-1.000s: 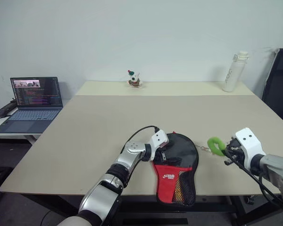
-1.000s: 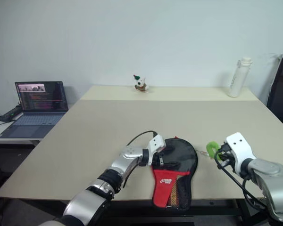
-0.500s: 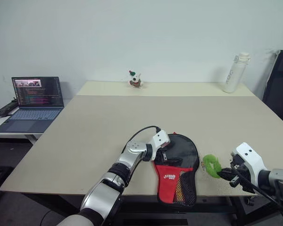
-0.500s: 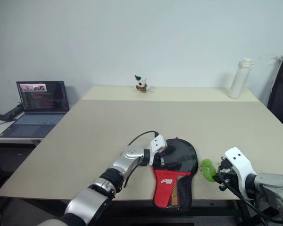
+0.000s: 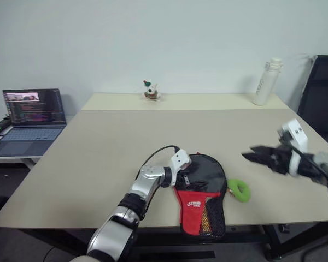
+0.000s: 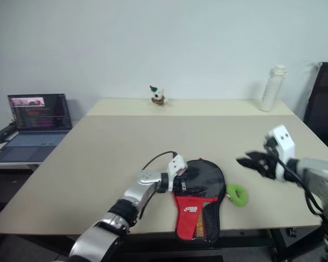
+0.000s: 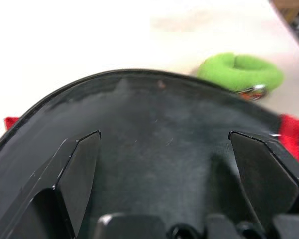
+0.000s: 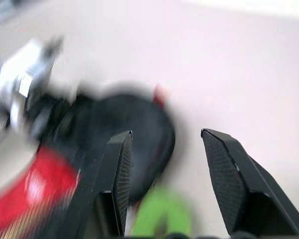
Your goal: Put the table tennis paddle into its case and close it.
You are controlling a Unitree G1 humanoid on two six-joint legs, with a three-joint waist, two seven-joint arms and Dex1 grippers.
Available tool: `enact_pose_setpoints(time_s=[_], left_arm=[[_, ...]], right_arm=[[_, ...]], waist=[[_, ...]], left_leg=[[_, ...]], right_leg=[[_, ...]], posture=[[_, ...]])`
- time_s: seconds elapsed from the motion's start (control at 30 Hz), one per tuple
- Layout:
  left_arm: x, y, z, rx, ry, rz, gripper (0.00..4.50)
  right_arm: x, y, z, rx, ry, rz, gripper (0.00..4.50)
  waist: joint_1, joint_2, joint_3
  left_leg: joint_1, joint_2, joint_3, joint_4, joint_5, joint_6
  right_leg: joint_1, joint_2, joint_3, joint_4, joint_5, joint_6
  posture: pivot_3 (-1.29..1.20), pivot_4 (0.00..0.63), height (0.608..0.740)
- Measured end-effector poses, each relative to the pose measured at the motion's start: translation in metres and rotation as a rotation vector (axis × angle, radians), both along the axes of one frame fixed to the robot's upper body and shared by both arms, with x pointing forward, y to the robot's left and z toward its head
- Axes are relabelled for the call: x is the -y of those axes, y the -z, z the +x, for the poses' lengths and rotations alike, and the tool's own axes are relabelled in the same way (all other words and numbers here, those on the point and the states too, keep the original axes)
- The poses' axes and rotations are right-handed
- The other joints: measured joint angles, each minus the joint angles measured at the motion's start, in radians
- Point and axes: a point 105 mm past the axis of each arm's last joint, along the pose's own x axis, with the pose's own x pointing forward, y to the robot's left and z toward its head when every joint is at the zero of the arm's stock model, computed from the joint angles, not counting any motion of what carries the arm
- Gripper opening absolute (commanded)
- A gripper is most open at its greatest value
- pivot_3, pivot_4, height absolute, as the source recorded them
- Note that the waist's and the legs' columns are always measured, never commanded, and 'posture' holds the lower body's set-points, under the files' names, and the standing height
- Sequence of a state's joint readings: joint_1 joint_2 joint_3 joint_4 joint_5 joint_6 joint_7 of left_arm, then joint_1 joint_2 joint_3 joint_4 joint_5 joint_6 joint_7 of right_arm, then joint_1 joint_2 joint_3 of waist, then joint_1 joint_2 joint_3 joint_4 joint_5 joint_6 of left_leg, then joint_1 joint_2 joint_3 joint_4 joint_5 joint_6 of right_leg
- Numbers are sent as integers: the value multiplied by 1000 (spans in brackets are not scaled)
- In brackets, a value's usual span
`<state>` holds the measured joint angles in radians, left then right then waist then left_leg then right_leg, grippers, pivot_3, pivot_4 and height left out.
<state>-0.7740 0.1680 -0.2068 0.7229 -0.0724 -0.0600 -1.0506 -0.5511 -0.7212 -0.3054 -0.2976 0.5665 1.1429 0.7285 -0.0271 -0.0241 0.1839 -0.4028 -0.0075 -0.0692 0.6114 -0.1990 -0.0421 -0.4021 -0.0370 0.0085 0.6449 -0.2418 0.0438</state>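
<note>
We dropped the green ring (image 5: 239, 190) beside the case (image 5: 203, 192); right gripper (image 5: 250, 155) lifted, empty, fingers apart. Left gripper (image 7: 164, 149) wide open over case. Zip prob done.

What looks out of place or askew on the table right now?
Little stands out. The case lies flat, its red end hanging slightly over the table's near edge. The green ring lies loose on the tabletop beside the case, apart from the right gripper, which is open in the air above it. No spill or damage shows.
</note>
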Motion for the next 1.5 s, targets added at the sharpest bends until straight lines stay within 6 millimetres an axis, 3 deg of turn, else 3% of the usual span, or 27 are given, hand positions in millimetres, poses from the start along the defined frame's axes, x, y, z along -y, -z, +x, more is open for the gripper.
enact_pose_setpoints(time_s=[0.17,0.27,0.4,0.53,0.77,1.03,1.13,1.33,1.5], left_arm=[[-45,-25,-3,8,-61,-11,4500],[-74,-35,-9,-18,-107,-8,4500],[-106,-32,-22,-83,-144,26,4500],[-125,-28,-36,-135,-169,51,4500],[-124,-32,-42,-131,-181,41,4500],[-123,-31,-42,-127,-186,39,4500],[-122,-31,-42,-126,-186,38,4500],[-120,-30,-42,-124,-186,36,4500],[-117,-29,-42,-113,-178,42,4500]], right_arm=[[-17,11,41,12,-43,8,2380],[-31,24,53,-21,-110,-19,2380],[-48,51,60,-82,-194,-57,2380],[-51,81,73,-153,-196,-87,2380],[-47,100,99,-189,-116,-118,2380],[-46,114,104,-218,-95,-115,2380],[-48,115,104,-216,-101,-103,1771],[-55,116,101,-234,-139,-89,15],[-55,116,100,-245,-149,-99,15]], waist=[[-10,3,2],[-11,3,2],[-8,3,3],[-4,3,3],[-5,3,4],[-6,3,4],[-7,3,4],[-8,3,4],[-7,3,4]], left_leg=[[-3,1,2,-2,0,0],[-3,1,2,-2,0,0],[-3,1,3,-1,0,0],[-3,1,4,0,0,0],[-2,1,5,0,0,0],[1,2,7,-1,0,0],[3,2,8,0,0,0],[3,2,8,0,0,0],[3,2,9,0,0,0]], right_leg=[[-6,1,2,2,0,-1],[-6,2,3,2,0,-1],[-6,1,4,2,0,-1],[-6,1,4,2,0,-1],[-6,1,6,2,1,-3],[-4,1,7,3,4,-7],[-3,2,8,4,4,-7],[-3,2,8,5,4,-7],[-3,2,8,5,5,-9]], posture=[[0,150,740],[0,150,740],[0,150,740],[0,150,740],[0,150,740],[0,150,740],[0,150,740],[0,150,740],[0,150,740]])
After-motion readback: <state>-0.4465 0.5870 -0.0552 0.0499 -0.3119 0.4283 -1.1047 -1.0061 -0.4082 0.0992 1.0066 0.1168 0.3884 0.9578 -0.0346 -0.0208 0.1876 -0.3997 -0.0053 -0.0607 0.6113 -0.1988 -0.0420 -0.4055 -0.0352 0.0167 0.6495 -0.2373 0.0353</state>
